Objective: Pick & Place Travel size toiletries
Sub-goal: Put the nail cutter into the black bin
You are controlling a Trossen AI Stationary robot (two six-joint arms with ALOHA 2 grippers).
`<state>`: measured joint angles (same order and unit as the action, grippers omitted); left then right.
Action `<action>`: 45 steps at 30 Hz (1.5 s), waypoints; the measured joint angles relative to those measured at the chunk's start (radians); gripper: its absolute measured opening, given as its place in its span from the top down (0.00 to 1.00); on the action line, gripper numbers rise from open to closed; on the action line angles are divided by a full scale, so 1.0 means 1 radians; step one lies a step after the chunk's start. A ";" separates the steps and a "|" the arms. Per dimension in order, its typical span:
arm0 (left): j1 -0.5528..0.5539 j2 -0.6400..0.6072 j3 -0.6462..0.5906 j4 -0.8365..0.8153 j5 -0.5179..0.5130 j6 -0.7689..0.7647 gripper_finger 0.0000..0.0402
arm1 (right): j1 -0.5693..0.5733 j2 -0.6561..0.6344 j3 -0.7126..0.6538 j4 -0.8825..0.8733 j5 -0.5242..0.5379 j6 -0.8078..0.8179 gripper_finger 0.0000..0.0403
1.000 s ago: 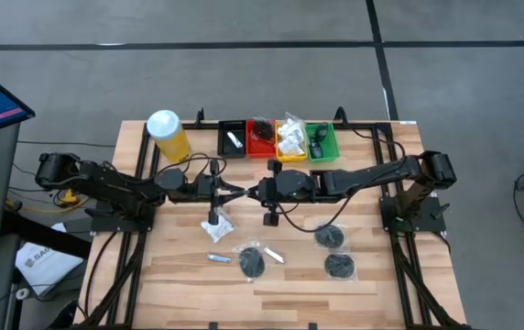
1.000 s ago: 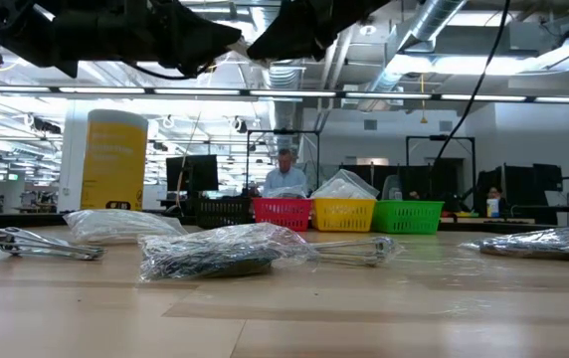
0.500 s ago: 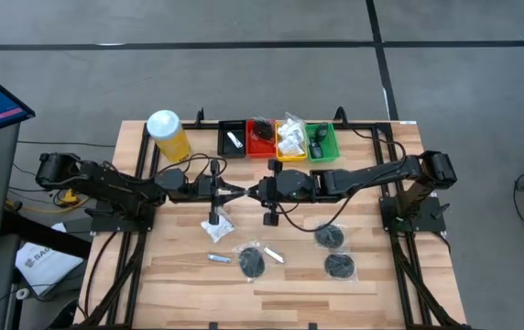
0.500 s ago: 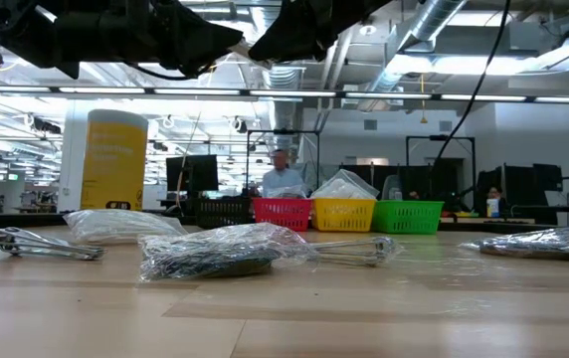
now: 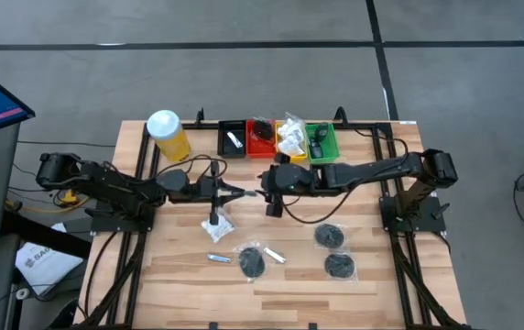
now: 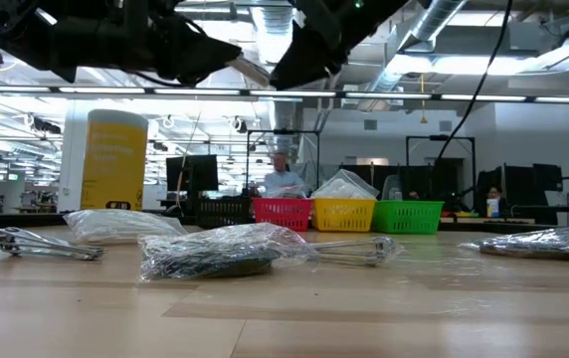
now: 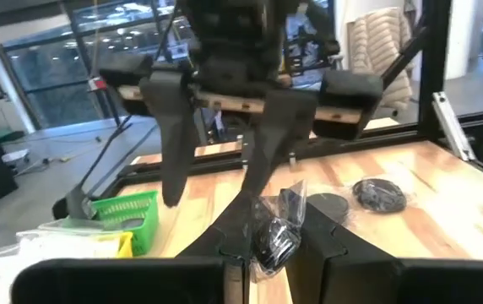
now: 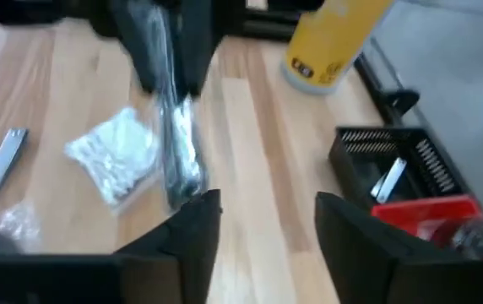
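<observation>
My left gripper (image 5: 234, 191) stays level above the table's middle, shut on a thin silver item in a clear wrapper (image 7: 277, 235). Facing it from the right, my right gripper (image 5: 264, 189) is open. Its fingers (image 8: 192, 226) stand a little short of the wrapped item (image 8: 176, 152) and touch nothing. On the table lie a white sachet (image 5: 218, 223), a thin silver tube (image 5: 218, 258) and black discs in wrappers (image 5: 251, 262), (image 5: 329, 236), (image 5: 339, 266). My left gripper pinches the wrapped item by its near end (image 7: 267, 250) between its two fingers. They come level from the table's left. The item sticks out past the fingertips, lifted clear of the table.
A black tray (image 5: 233, 139), a red one (image 5: 261, 137), a yellow one (image 5: 289, 140) and a green one (image 5: 321, 141) stand in a row at the far edge. A tall yellow canister (image 5: 168, 136) stands at the far left. A person shows beyond the table (image 6: 283, 171).
My right gripper has opened, let go of the wrapped item, drawn back a little toward the table's right and tipped downward. The item stays in my left gripper.
</observation>
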<state>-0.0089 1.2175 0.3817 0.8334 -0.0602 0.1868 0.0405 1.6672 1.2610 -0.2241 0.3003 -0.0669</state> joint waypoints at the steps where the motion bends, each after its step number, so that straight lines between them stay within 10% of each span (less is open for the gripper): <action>1: 0.003 0.000 0.000 0.001 -0.005 0.000 0.92 | -0.004 0.000 0.000 -0.020 -0.002 0.012 0.51; 16: 0.143 -0.001 0.003 -0.014 -0.231 0.001 0.92 | 0.006 0.004 -0.003 -0.194 -0.009 0.147 0.43; 45: 0.464 0.163 0.477 -0.862 -0.420 -0.246 0.92 | 0.010 0.005 -0.003 -0.155 -0.011 0.147 0.45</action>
<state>0.4550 1.3802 0.8590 -0.0286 -0.4799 -0.0591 0.0502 1.6726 1.2575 -0.3787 0.2890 0.0799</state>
